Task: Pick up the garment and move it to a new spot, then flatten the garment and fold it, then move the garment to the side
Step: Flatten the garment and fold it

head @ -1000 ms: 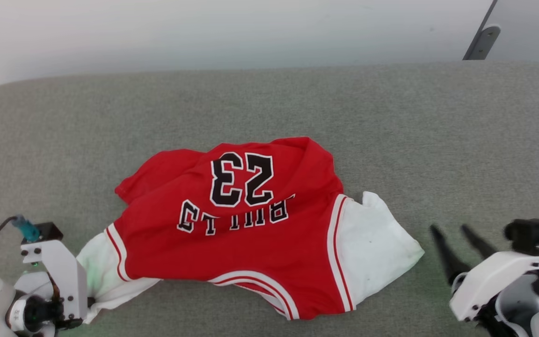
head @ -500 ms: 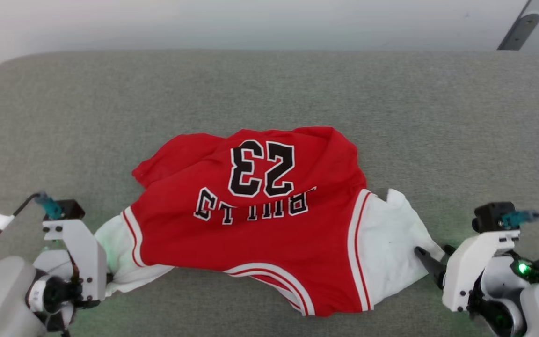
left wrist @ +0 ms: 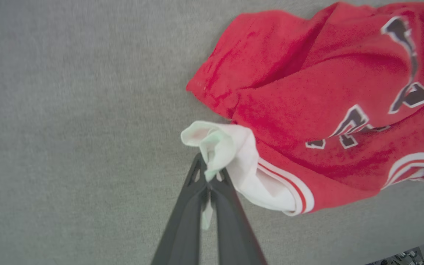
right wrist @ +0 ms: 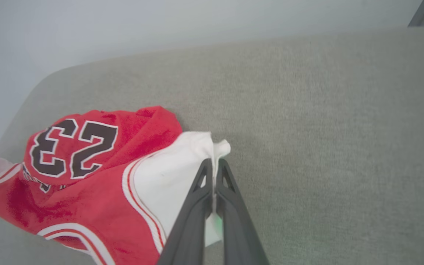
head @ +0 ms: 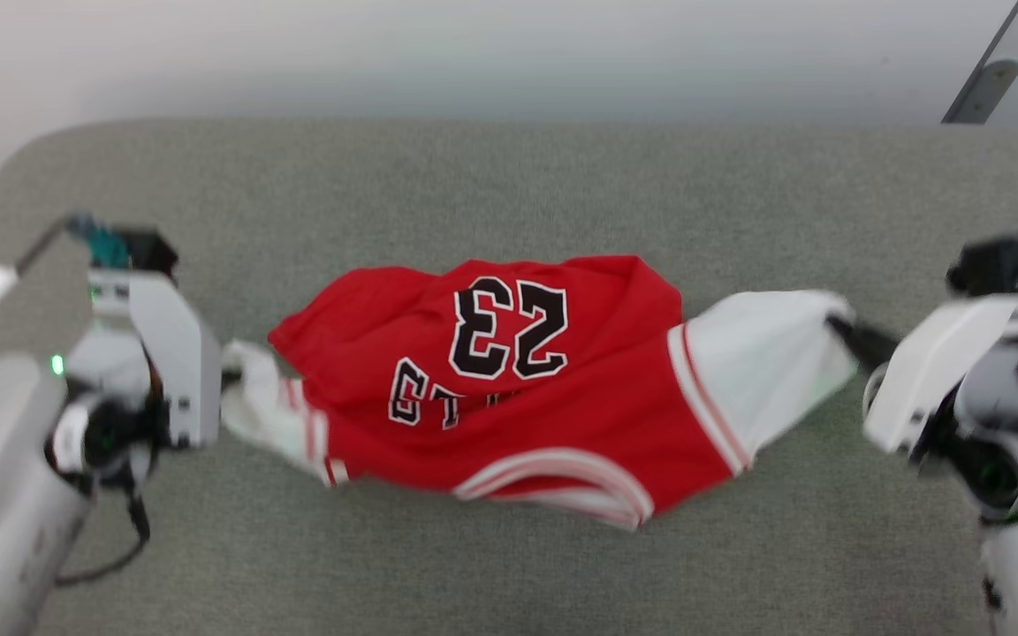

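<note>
Garment (head: 518,389): red jersey, slung in a sag between your two arms over the grey padded surface (head: 509,177); whether its lowest trim touches the surface, I can't tell.
Right gripper (right wrist: 215,167): a second ago its fingers stood wide beside the cloth. Now they are pinched tight on the edge of the right-hand sleeve (head: 765,362).
Left gripper (left wrist: 209,176): clamped on the bunched left-hand sleeve (left wrist: 230,154), as it was a second ago.
Change: both sleeves have risen and moved toward the back, so the shirt no longer lies slumped flat.
Meaning: you now have a two-point hold, and the pick-up looks done. Carrying it to a new spot is the step in hand. Flattening, folding and the final move aside are all still ahead.
Watch: each pinch holds only a little cloth — keep your pull even, or a sleeve may slip free.
</note>
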You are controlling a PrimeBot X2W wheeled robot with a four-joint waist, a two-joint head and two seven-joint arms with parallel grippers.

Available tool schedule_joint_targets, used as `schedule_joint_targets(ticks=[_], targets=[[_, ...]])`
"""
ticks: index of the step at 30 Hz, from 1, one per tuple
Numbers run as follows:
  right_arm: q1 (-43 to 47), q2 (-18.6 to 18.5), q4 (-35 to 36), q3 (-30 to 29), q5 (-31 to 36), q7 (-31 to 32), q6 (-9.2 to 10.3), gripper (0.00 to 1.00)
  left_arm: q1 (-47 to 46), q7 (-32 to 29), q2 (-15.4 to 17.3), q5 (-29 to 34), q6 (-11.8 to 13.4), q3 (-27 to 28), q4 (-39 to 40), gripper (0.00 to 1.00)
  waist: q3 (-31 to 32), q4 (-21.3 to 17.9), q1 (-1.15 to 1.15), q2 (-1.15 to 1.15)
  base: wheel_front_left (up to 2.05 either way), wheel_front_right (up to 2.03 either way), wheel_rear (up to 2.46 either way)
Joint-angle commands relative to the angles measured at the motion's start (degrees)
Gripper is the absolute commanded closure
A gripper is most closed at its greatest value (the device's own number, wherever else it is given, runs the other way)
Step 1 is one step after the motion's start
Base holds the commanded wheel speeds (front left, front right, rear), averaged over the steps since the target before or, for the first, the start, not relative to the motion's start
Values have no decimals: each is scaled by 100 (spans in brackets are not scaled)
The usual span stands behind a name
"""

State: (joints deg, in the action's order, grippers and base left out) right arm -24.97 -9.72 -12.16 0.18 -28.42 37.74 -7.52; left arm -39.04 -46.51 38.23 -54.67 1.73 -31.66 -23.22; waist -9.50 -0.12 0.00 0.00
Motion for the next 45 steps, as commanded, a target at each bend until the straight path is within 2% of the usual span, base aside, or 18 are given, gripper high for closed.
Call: schedule_joint_targets(ticks=[1,6,11,19,28,39,45], targets=[[-185,-63,81,-25,-86,9,6,100,-192,-42,16,65,21,19,117,100,174,7,0,0,0,0,0],[-938,-118,196,-68,-289,-116,6,100,-827,-164,-29,164,-25,50,369,100,400,12,0,0,0,0,0],[-1761,-143,75,-2,-464,-418,6,100,-1643,-9,-136,358,-132,132,299,100,560,0,0,0,0,0,0],[-3055,-172,-513,203,-508,-1059,6,100,-2951,521,-333,781,-379,186,-403,100,665,-63,0,0,0,0,0],[-4273,-247,-1515,499,-533,-1976,6,100,-3971,1283,-613,1166,-625,114,-1326,100,604,-110,0,0,0,0,0],[-5175,-457,-2571,919,-367,-3056,6,100,-4734,2146,-920,1408,-837,-73,-2049,100,-205,-110,0,0,0,0,0],[-5550,-614,-2927,1318,-77,-4037,6,100,-5207,2884,-1054,1631,-872,-165,-2401,100,-734,-93,0,0,0,0,0]])
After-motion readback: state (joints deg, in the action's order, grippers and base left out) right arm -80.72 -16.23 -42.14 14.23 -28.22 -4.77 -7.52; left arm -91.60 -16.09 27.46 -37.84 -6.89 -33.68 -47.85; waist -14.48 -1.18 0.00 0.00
